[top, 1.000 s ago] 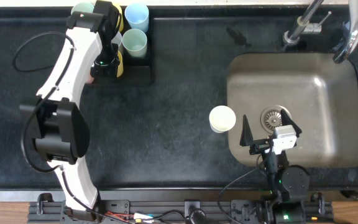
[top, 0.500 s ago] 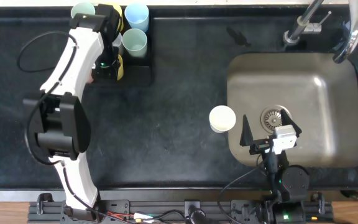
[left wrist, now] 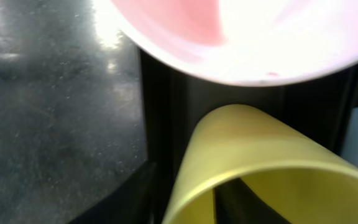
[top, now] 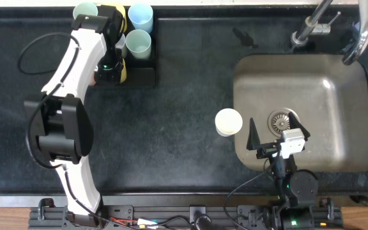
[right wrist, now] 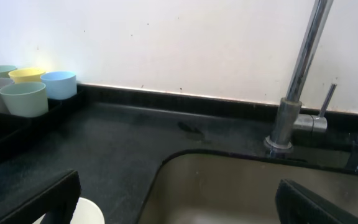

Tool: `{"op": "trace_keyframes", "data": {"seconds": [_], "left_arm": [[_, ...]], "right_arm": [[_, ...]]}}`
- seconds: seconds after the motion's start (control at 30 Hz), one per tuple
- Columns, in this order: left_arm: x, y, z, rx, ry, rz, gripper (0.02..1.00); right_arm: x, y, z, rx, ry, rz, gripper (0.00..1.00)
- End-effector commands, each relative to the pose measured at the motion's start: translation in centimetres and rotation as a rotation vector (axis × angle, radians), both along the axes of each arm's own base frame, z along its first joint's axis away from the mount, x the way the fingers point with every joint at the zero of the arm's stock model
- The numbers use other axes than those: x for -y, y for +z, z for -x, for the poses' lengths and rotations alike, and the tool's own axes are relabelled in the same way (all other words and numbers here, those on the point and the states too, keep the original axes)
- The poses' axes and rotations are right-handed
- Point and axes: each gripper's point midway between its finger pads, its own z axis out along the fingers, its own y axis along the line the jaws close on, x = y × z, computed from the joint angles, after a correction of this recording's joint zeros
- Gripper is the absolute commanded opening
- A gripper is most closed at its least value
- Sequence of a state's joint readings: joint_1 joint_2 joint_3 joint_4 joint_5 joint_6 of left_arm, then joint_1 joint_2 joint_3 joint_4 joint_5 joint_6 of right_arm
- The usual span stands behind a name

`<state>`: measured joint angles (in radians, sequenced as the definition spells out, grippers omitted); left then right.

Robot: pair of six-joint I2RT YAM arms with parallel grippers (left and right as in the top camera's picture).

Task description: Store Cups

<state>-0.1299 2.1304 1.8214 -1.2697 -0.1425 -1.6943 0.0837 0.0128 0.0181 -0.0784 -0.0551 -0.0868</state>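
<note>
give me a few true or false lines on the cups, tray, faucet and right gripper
1. A cream cup stands on the counter beside the sink. True.
2. The right gripper is shut on a cup. False: it is open and holds nothing, near the sink's front edge.
3. The blue cup stands in the black tray. True.
4. The faucet stands next to the tray. False: it is behind the sink, far from the tray.
</note>
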Motion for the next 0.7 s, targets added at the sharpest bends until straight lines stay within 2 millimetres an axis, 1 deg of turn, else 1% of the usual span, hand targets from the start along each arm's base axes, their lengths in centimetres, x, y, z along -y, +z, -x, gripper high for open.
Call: {"op": "trace_keyframes", "data": {"seconds": [0.03, 0.07, 0.1, 0.2, 0.4, 0.6, 0.67, 0.7], "left_arm": [[-0.8, 0.0, -0.3, 0.017, 0.015, -0.034, 0.586], [-0.9, 0.3, -0.3, 0.027, 0.016, -0.042, 0.632], [-1.0, 0.8, -0.3, 0.039, 0.02, -0.052, 0.654], [-1.5, 2.7, -0.4, 0.088, 0.024, -0.071, 0.698], [-1.6, 6.5, 0.4, 0.189, 0.073, -0.054, 0.803], [-2.0, 12.5, 1.0, 0.399, 0.082, -0.041, 0.915], [-2.6, 14.7, 0.9, 0.493, 0.028, -0.079, 0.965], [-3.0, 16.1, 0.5, 0.555, -0.032, -0.113, 0.987]], "right_arm": [[0.0, -0.3, 0.0, 0.003, 0.0, 0.006, 0.996], [0.0, -0.3, 0.0, 0.003, 0.0, 0.006, 0.996], [0.0, -0.3, 0.0, 0.003, 0.0, 0.006, 0.996], [0.0, -0.3, 0.0, 0.003, 0.0, 0.006, 0.993], [0.0, -0.3, 0.0, 0.003, 0.0, 0.006, 0.996], [0.0, -0.3, 0.0, 0.003, 0.0, 0.006, 0.996], [0.0, -0.3, 0.0, 0.003, 0.0, 0.006, 0.996], [0.0, -0.3, 0.0, 0.003, 0.0, 0.006, 0.996]]}}
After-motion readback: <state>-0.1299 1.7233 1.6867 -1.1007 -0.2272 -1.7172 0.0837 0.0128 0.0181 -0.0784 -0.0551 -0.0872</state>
